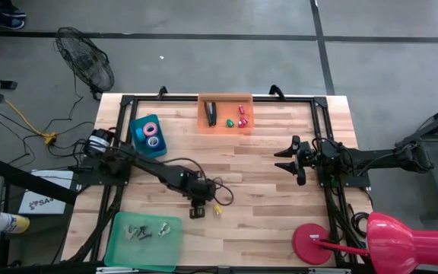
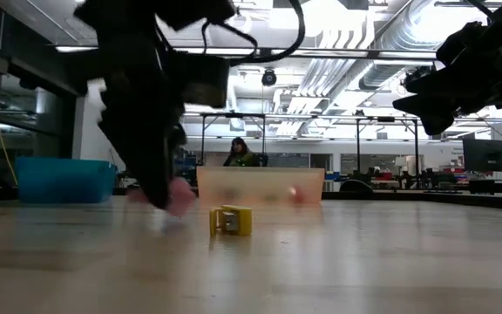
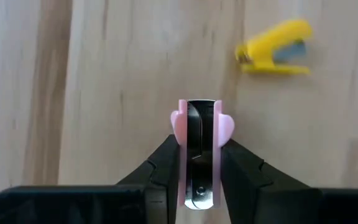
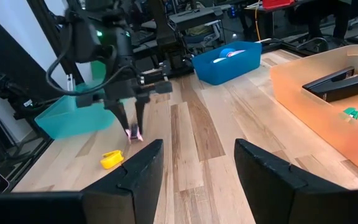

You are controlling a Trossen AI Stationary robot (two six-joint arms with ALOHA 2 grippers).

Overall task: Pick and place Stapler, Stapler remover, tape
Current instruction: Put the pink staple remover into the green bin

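Note:
My left gripper (image 1: 198,207) stands over the near middle of the table, pointing down, shut on a pink staple remover (image 3: 201,134) with a silvery metal claw. A yellow staple remover (image 3: 275,50) lies on the wood just to its right (image 1: 217,209). The black stapler (image 1: 211,113) lies in the orange tray (image 1: 243,129) at the far edge with small red and green pieces. Tape rolls (image 1: 151,131) sit in the blue bin (image 1: 137,143). My right gripper (image 1: 291,161) hovers open at the table's right side, holding nothing. My left gripper pinches the pink staple remover between its two fingers (image 3: 166,158), one on each pink side wing (image 3: 176,124). The fingers come from above, pointing down. The remover sticks out below the fingertips (image 2: 179,199), close to the table. I cannot tell whether it touches the wood.
A green tray (image 1: 120,247) with small silvery pieces sits at the near left corner. A red lamp base (image 1: 314,245) stands at the near right corner. Black frame rails (image 1: 327,114) run along the table's sides. Bare wood lies between the two arms.

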